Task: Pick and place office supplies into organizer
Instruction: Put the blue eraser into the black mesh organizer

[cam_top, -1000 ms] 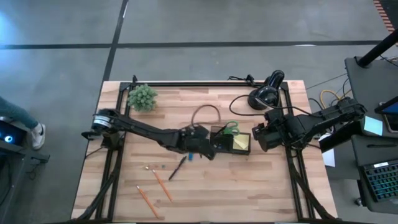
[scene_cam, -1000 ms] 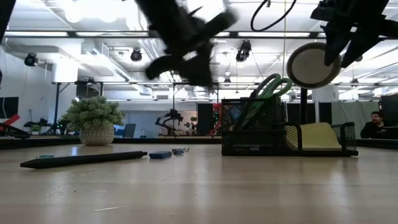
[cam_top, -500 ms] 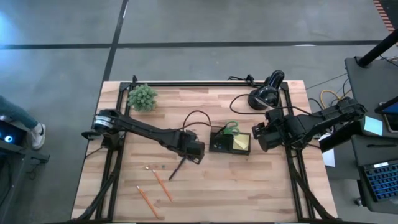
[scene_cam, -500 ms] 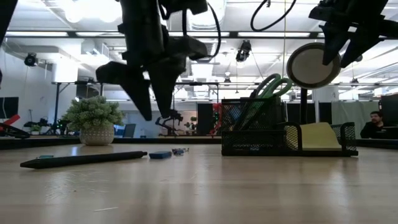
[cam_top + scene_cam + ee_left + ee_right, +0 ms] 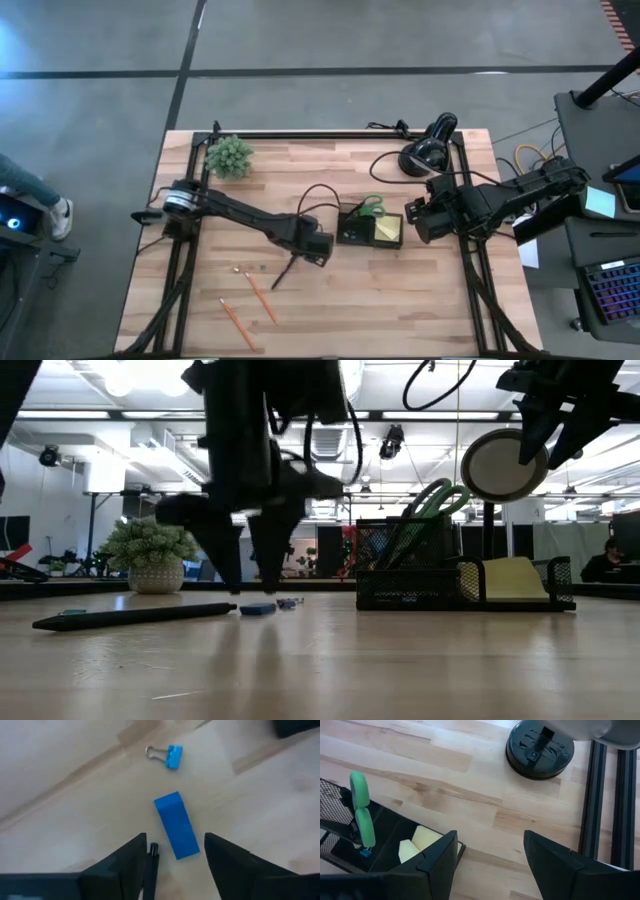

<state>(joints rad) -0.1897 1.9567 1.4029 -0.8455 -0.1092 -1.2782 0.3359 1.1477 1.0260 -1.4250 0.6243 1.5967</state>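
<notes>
A small blue block [image 5: 176, 825] lies flat on the wooden table, with a blue binder clip [image 5: 167, 756] just beyond it. My left gripper [image 5: 175, 840] points down over the block, open, with one finger on either side and touching nothing; in the low view the left gripper [image 5: 250, 585] hangs just above the block [image 5: 257, 608]. A dark pen [image 5: 285, 270] lies beside it. Two orange pencils [image 5: 262, 298] lie near the front edge. The black organizer [image 5: 352, 228] holds green-handled scissors [image 5: 372, 207] and a yellow pad [image 5: 390, 230]. My right gripper [image 5: 490, 865] waits open, to the right of the organizer.
A black desk lamp [image 5: 430, 145] stands at the far right, its round base [image 5: 540, 747] on the wood. A green plant [image 5: 230, 155] sits at the far left. Small bits [image 5: 245, 269] lie left of the pen. Bare wood lies in front of the organizer.
My left gripper has drawn back from the organizer toward the table's left, tipped from a slant to point nearly straight down, and sunk until its fingers hang close over the blue block. The right arm has kept still.
</notes>
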